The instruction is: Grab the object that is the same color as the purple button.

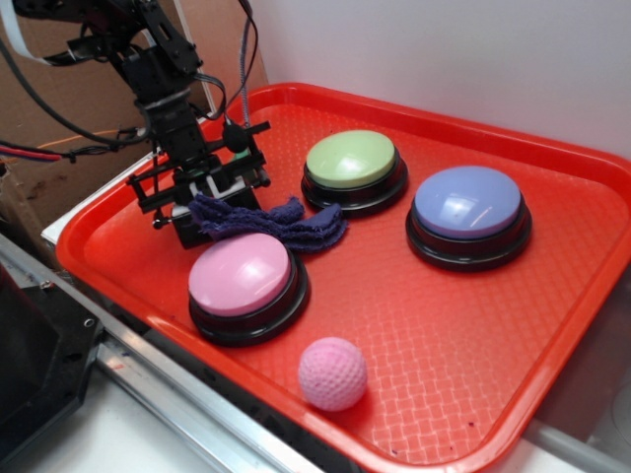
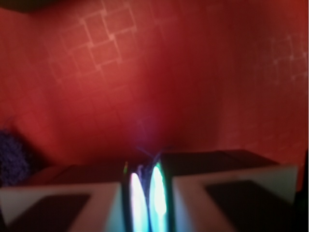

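Black WidowX gripper (image 1: 197, 212) down on the red plastic tray (image 1: 473, 345), at its back-left corner. Wrist view shows the fingers (image 2: 63, 198) closed nearly together, a thin purple wisp seemingly pinched between them, though blur makes that uncertain. Dark purple fuzzy rag (image 1: 281, 225) lies touching the gripper, trailing right of it. Lavender-blue dome button (image 1: 467, 202) well right; light green dome button (image 1: 351, 160) nearer; pink dome button (image 1: 241, 274) just in front; pink dimpled ball (image 1: 332, 373) farther front. No readable writing.
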You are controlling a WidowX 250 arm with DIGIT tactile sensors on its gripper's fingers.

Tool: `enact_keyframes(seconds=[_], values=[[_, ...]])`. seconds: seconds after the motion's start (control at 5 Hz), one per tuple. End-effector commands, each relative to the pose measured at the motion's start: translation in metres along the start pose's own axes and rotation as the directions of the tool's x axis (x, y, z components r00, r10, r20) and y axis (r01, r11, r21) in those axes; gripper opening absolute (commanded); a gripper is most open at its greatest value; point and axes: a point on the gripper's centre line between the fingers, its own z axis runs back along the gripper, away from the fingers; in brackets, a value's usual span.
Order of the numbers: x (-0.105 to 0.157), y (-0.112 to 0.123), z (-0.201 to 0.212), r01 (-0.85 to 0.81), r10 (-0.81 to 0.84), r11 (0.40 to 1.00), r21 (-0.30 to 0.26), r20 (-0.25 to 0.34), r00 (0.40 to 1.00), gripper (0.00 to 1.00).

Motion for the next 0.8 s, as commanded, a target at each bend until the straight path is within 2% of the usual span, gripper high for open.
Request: enact_keyframes(seconds=[0.0,0.2,0.4,0.6], values=[[-0.003,-0.006,0.038,0.154,-0.161,0.986,0.066,0.135,0.978,0.00],[-0.005,-0.010,0.074,0.291,-0.307,0.951,0.107,0.194,0.932,0.00],[-0.017,-0.011,0.104,0.409,-0.426,0.905,0.121,0.224,0.876,0.00],[-0.039,-0.018,0.131,0.593,-0.632,0.774,0.224,0.208,0.746,0.00]])
